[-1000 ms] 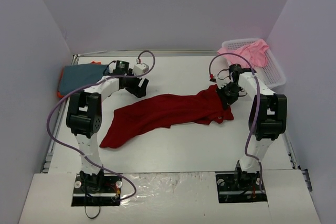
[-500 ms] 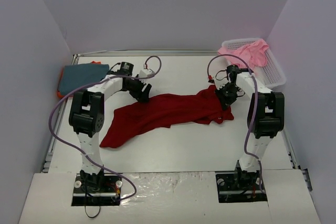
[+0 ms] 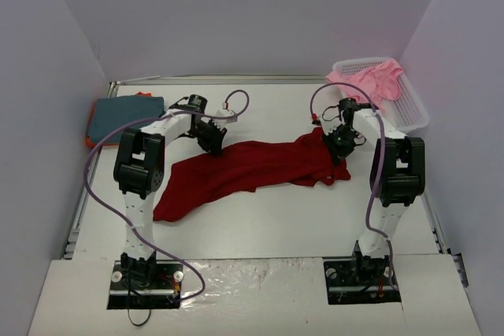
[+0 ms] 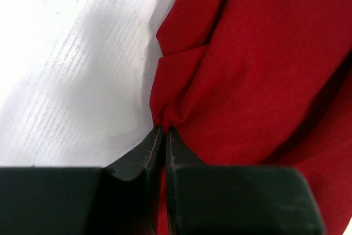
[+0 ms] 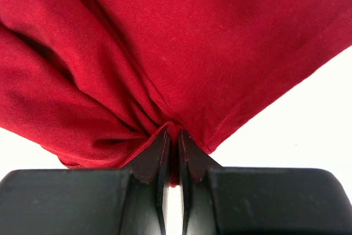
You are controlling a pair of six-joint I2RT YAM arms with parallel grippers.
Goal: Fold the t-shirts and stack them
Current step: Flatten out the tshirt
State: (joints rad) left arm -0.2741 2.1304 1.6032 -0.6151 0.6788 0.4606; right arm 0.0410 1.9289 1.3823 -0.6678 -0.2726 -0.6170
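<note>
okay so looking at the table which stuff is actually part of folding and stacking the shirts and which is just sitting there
Part of the job:
dark red shirt, pinched by both grippers
pink shirt
teal shirt
orange shirt, under the teal one

Just there:
white basket, holding the pink shirt

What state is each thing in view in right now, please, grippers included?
Red shirt: crumpled on the table, pinched at two edges.
Left gripper: shut on the red shirt.
Right gripper: shut on the red shirt.
Pink shirt: unfolded, draped over the basket.
Basket: upright at the far right.
Teal shirt: folded, lying on the orange one.
Orange shirt: under the teal, only edges showing.
</note>
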